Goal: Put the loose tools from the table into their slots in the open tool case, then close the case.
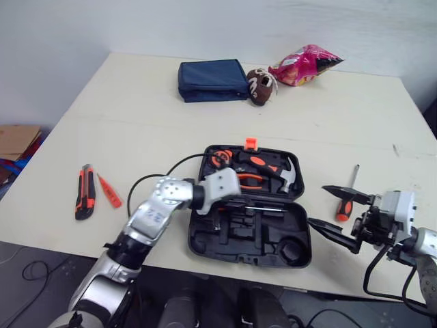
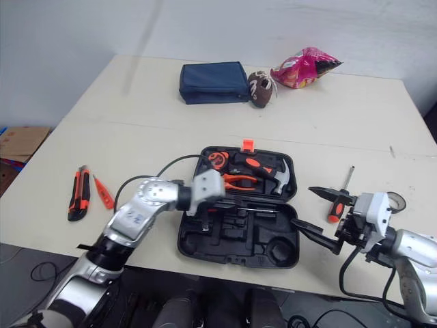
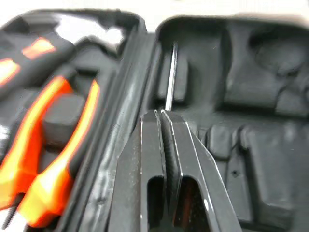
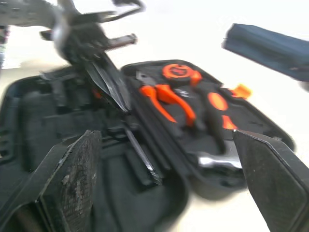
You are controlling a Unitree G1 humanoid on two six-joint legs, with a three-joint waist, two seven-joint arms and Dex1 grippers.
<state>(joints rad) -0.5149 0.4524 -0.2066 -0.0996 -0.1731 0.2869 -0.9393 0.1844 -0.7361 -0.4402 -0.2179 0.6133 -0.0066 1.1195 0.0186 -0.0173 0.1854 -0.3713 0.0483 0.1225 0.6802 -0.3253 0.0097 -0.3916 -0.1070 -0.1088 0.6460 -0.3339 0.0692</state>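
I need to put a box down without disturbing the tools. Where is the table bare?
Bare: the wide band between the pouch and the case, and the far right behind the screwdriver. Crowded: right of the case, with the screwdriver and the right gripper; left of it, the knife and tester.

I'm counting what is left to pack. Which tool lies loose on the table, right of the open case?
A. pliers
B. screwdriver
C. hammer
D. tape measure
B: the screwdriver lies on the table right of the case, while the hammer, pliers and tape measure sit inside it.
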